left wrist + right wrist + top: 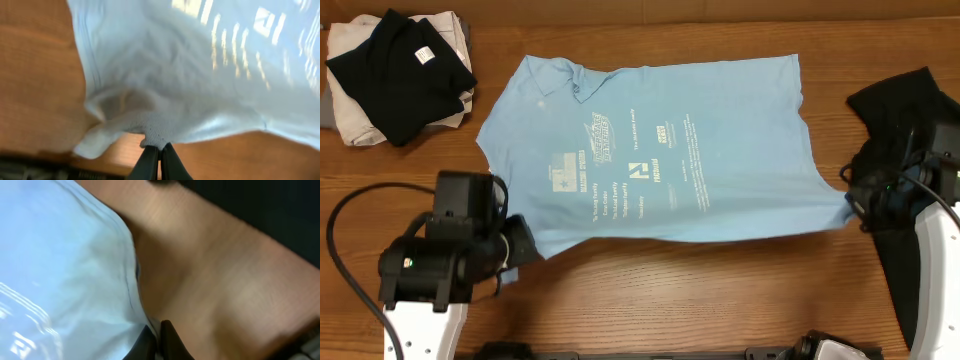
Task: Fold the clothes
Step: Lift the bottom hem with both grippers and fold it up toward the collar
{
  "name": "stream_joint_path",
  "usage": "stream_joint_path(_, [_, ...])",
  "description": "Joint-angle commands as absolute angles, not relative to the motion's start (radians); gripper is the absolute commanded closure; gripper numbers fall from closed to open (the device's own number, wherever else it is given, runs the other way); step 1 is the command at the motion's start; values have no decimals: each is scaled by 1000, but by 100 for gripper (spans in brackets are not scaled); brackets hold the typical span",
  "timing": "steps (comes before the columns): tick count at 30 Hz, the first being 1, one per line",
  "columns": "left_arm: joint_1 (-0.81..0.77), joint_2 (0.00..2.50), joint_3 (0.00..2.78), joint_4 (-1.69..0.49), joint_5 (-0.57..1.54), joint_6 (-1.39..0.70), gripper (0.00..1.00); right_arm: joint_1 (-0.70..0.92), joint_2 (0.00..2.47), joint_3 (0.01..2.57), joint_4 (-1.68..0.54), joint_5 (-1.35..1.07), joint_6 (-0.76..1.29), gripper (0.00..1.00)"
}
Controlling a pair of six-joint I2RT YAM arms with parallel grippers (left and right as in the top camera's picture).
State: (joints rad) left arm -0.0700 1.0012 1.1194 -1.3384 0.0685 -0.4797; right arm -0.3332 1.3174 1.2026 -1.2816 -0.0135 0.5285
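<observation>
The light blue T-shirt (660, 150) lies spread on the wooden table, white print facing up, collar toward the left. My left gripper (525, 247) is shut on the shirt's near left corner; in the left wrist view the black fingers (159, 150) pinch a bunched fold of the shirt (200, 75). My right gripper (850, 205) is shut on the shirt's near right corner; in the right wrist view its fingers (157, 335) clamp the hemmed edge of the shirt (60, 265).
A stack of a black garment (400, 60) on beige cloth (360, 125) lies at the far left. Another black garment (905, 105) lies at the right edge, under my right arm. Bare wood runs along the near side.
</observation>
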Motion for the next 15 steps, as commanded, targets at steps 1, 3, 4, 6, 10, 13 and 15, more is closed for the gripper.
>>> stream_joint_path(1, [-66,1056,1136,-1268,14,-501,96,-332,1303,1247,-1213,-28,551,96])
stream_joint_path(3, [-66,1097,1136,-1227,14,-501,96,-332,1306,1247,-1164,-62,551,96])
stream_joint_path(4, [-66,1119,1136,-1211,15,-501,96,-331,1308,1247,-1143,-76,551,96])
stream_joint_path(6, [-66,1164,1136,-1179,14,-501,96,-331,1316,1247,-1109,-93,551,96])
stream_joint_path(10, [-66,1258,1136,-1111,10,-501,96,-319,1349,1242,-1066,-68,550,96])
stream_joint_path(13, [-66,1316,1136,-1066,-14,-502,96,-300,1378,1241,-1026,-66,550,96])
stream_joint_path(15, [-66,1349,1136,-1030,-19,-502,96,-281,1403,1241,-987,-65,550,96])
